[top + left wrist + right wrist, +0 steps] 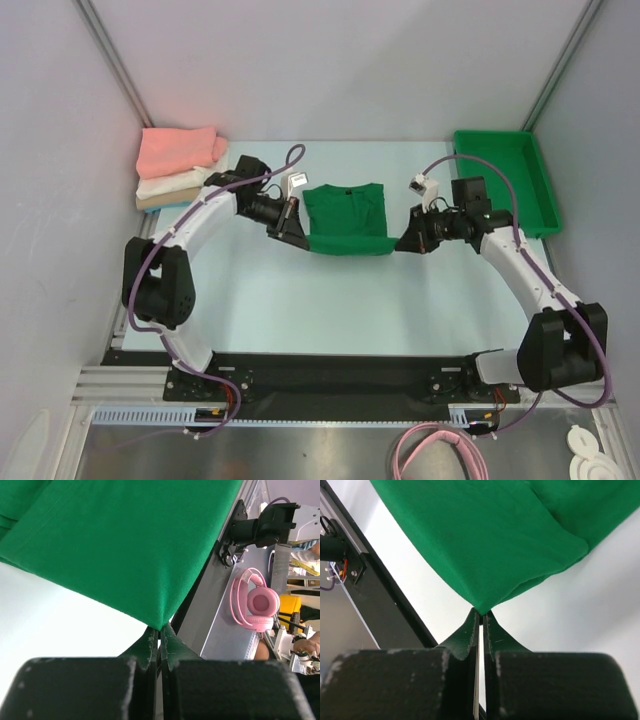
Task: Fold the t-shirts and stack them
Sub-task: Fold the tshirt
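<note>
Left end effector (160, 629) and right end effector (481, 613) — each clamped on a corner of the soft, smooth green t-shirt (347, 215).

At the pale table (300, 300) are a folded shirt stack (180, 165), a green t-shirt (347, 212) and a green bin (502, 180).

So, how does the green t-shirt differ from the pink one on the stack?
The green t-shirt is held up mid-table; the pink t-shirt is folded atop the stack. The left tool and right tool pinch the green one's corners; the pink one is untouched. Both are plain.
</note>
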You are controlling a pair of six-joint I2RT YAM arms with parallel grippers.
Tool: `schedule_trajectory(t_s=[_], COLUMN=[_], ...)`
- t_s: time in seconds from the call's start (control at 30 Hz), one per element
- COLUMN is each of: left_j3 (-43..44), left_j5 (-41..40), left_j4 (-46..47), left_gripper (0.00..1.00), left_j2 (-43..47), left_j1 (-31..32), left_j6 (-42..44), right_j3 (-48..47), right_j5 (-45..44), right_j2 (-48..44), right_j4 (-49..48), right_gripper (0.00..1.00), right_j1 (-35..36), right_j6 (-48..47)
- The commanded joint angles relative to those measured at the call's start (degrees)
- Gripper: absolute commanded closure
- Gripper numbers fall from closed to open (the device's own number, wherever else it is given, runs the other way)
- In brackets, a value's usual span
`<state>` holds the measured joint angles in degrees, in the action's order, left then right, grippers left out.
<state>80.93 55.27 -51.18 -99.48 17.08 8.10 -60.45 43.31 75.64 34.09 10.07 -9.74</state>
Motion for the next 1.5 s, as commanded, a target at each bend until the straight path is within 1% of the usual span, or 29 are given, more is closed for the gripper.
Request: schedule_trajectory(t_s=[0.0, 0.1, 0.13, 0.2, 0.27, 0.3, 0.33, 0.37, 0.4, 0.43, 0.47, 0.5, 0.53, 0.57, 0.6, 0.63, 0.7, 0.73, 0.77, 0.8, 0.83, 0.87, 0.9, 0.93, 1.0, 1.1, 1.2, 1.33, 1.47], left_j3=[-0.16, 2.47, 4.92, 7.83, 13.97, 16.87, 23.86, 27.84, 32.15, 41.15, 46.2, 51.04, 56.48, 56.54, 56.27, 55.66, 53.82, 51.64, 50.4, 48.9, 43.84, 40.49, 34.36, 31.95, 29.13, 28.5, 28.85, 31.74, 34.91], left_j5=[0.37, 0.63, 0.63, 0.28, -1.21, -2.0, -3.48, -4.02, -4.46, -4.99, -6.38, -6.66, -6.75, -9.1, -10.51, -10.62, -7.74, -6.15, -5.0, -4.56, -4.47, -3.86, -2.98, -2.1, -0.52, 2.12, 2.83, 5.2, 3.1], left_j4=[0.64, 0.38, 0.12, -0.68, -1.38, -2.25, -3.22, -5.05, -5.94, -6.82, -8.4, -8.59, -7.8, -3.19, -1.14, 0.97, 6.6, 7.75, 7.93, 7.76, 8.28, 11.16, 12.84, 14.34, 16.11, 14.44, 14.53, 16.02, 16.9], left_gripper=[1.0, 0.99, 1.0, 1.0, 1.0, 0.99, 1.0, 1.0, 1.0, 0.99, 1.0, 1.0, 0.95, 0.87, 0.74, 0.61, 0.57, 0.52, 0.52, 0.52, 0.51, 0.49, 0.44, 0.42, 0.41, 0.43, 0.43, 0.41, 0.41], left_j2=[0.79, -2.73, -3.78, -7.28, -10.19, -14.21, -16.42, -18.88, -22.04, -27.81, -31.53, -34.78, -39.08, -39.64, -40.17, -40.61, -40.18, -39.83, -38.52, -37.46, -36.23, -34.48, -31.85, -30.7, -30.51, -32.78, -35.95, -40.25, -44.99], left_j1=[-0.38, -1.26, -1.87, -2.66, -3.63, -3.98, -4.51, -4.69, -5.04, -5.56, -5.83, -6.27, -6.88, -6.97, -7.06, -7.41, -8.2, -8.9, -8.99, -9.08, -9.43, -9.78, -10.57, -10.93, -11.45, -11.89, -11.98, -11.81, -11.28], left_j6=[1.57, 1.48, 1.48, 1.57, 1.83, 2.09, 2.53, 2.54, 2.19, 1.49, 0.7, -0.61, -3.06, -3.52, -4.22, -5.8, -9.3, -12.03, -12.14, -11.62, -11.7, -12.14, -13.27, -13.72, -14.34, -14.08, -14.6, -16.7, -17.68], right_j3=[-0.28, -3.18, -4.41, -8.36, -11.43, -15.8, -18.02, -21.0, -23.47, -28.71, -31.2, -33.4, -38.21, -40.52, -43.06, -45.26, -44.07, -42.49, -37.78, -35.64, -33.27, -30.37, -29.48, -29.29, -31.21, -32.63, -32.19, -32.8, -35.52], right_j5=[-0.77, -0.95, -1.03, -1.38, -1.82, -2.78, -3.4, -3.84, -4.11, -4.2, -4.46, -4.72, -4.55, -4.55, -4.46, -4.46, -2.02, -0.96, -0.08, 1.06, 1.68, 2.39, 3.26, 3.53, 4.15, 2.93, 2.74, 2.13, 0.03], right_j2=[2.93, 7.67, 10.64, 13.47, 17.78, 19.62, 21.38, 26.01, 28.32, 30.69, 36.02, 38.33, 41.23, 43.61, 47.89, 49.16, 49.17, 48.12, 46.63, 43.66, 42.15, 41.18, 40.21, 40.38, 41.69, 44.59, 46.62, 49.34, 52.5], right_j4=[-0.6, -1.74, -2.0, -2.97, -4.02, -4.29, -4.46, -4.47, -4.64, -4.9, -5.69, -6.13, -6.66, -6.4, -6.31, -6.49, -10.43, -12.44, -16.9, -18.77, -20.45, -22.38, -22.48, -21.96, -17.32, -11.94, -12.72, -13.43, -11.86], right_gripper=[1.0, 1.0, 1.0, 1.0, 1.0, 1.0, 1.0, 1.0, 1.0, 1.0, 1.0, 1.0, 1.0, 0.98, 0.78, 0.68, 0.53, 0.52, 0.52, 0.51, 0.51, 0.51, 0.51, 0.51, 0.52, 0.52, 0.53, 0.53, 0.53], right_j1=[0.04, -0.13, -0.22, -0.48, -0.75, -0.75, -0.84, -0.84, -1.1, -1.36, -1.54, -1.63, -1.89, -1.98, -2.07, -2.24, -3.03, -3.29, -3.47, -3.47, -3.39, -3.3, -2.86, -2.6, -1.63, -0.49, -0.22, -0.13, -0.4], right_j6=[-1.86, -2.04, -2.04, -2.39, -2.74, -3.09, -3.96, -4.15, -4.15, -3.98, -3.63, -3.36, -3.1, -2.92, -2.48, -1.87, 1.45, 3.22, 4.36, 6.03, 6.48, 6.75, 6.92, 6.66, 5.09, 1.04, 1.65, 2.71, 3.41])
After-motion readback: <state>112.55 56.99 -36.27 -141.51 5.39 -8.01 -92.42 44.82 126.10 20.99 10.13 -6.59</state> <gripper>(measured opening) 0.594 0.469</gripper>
